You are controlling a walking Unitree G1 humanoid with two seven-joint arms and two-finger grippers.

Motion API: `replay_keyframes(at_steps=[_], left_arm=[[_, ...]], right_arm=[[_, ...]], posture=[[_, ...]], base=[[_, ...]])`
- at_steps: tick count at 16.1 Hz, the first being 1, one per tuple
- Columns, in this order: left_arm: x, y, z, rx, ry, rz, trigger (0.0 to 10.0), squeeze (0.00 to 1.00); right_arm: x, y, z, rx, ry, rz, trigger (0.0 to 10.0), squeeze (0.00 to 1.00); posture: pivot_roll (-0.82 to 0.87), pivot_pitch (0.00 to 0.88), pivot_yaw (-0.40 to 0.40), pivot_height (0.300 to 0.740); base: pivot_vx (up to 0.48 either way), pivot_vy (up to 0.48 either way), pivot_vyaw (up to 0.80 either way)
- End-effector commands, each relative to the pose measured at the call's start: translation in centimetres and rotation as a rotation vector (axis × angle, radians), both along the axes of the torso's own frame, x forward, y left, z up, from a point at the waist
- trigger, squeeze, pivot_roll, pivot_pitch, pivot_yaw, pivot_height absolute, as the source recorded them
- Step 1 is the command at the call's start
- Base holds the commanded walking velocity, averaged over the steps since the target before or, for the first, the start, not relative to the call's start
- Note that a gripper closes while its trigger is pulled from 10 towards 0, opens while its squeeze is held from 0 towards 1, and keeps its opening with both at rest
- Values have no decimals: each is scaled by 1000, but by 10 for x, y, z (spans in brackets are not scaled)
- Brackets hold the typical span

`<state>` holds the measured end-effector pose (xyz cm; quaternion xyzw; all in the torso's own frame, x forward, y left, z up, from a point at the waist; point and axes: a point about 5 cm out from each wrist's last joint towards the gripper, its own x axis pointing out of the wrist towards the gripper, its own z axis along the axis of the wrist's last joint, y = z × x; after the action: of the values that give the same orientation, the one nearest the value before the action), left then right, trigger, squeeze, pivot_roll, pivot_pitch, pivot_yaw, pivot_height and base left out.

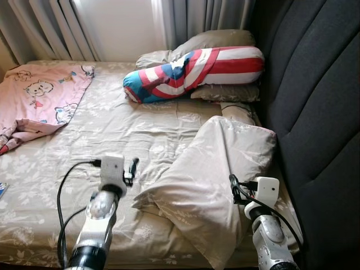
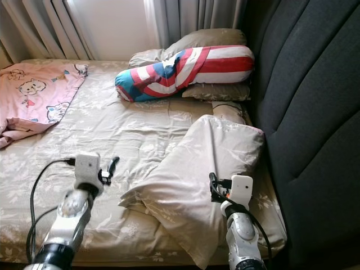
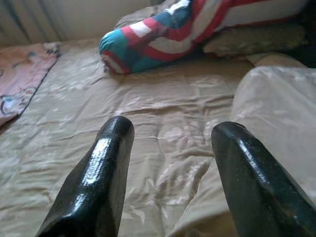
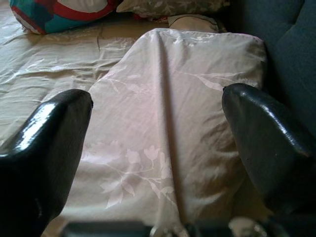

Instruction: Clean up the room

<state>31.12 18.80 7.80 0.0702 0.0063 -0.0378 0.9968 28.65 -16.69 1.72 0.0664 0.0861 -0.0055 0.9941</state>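
A large beige floral pillow (image 1: 208, 180) lies slanted on the bed's front right, one corner near the headboard. My right gripper (image 1: 234, 188) hovers over the pillow's near right part. Its fingers are open, and the pillow (image 4: 168, 113) spreads out between them in the right wrist view. My left gripper (image 1: 131, 171) is open over the bare sheet (image 1: 112, 135), just left of the pillow's lower corner, holding nothing. A rumpled pink cartoon blanket (image 1: 39, 95) lies at the bed's far left.
A red, white and blue striped bolster (image 1: 197, 70) rests on beige pillows (image 1: 225, 93) at the back. A dark grey padded headboard (image 1: 315, 101) runs along the right. Grey curtains (image 1: 56, 28) hang behind the bed. A small item (image 1: 2, 190) sits at the left edge.
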Motion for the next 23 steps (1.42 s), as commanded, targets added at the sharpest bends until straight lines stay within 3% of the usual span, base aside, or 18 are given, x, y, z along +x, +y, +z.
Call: replay_keyframes(at_steps=[1, 4, 5, 8, 9, 15, 19, 23], left_arm=[[1, 2, 8, 35, -42, -25, 10000, 0], [-2, -13, 11, -26, -47, -172, 10000, 0], [-3, -14, 11, -30, -51, -176, 10000, 0], [-5, -9, 7, -57, -58, -88, 10000, 0], [-5, -6, 7, -101, -55, -62, 10000, 0], [-1, 4, 11, -81, -54, -28, 10000, 0], [-3, 2, 8, -93, -51, -31, 10000, 0], [-2, 1, 9, -86, -51, -39, 10000, 0]], right_arm=[[0, -3, 2, -7, -17, -3, 10000, 0], [1, -1, 3, -5, -19, -4, 10000, 0], [1, -1, 3, -4, -20, -3, 10000, 0], [2, 1, 4, 1, -26, -2, 10000, 0], [2, 0, 5, -1, -29, 0, 10000, 0], [4, -1, 7, -7, -38, 2, 10000, 0], [5, 3, 6, -39, -13, 27, 10000, 0], [3, 1, 4, -42, -5, 23, 10000, 0]], posture=[[-23, 10, -28, 724], [-19, 6, -28, 724], [-19, 6, -28, 724], [-21, 6, -27, 724], [-22, 6, -29, 724], [-26, 0, -29, 724], [-28, 0, -28, 724], [-30, 0, -27, 689]], base=[[0, 0, 0], [0, 0, 0], [0, 0, 0], [0, 0, 0], [0, 0, 0], [0, 0, 0], [0, 0, 0], [0, 0, 0]])
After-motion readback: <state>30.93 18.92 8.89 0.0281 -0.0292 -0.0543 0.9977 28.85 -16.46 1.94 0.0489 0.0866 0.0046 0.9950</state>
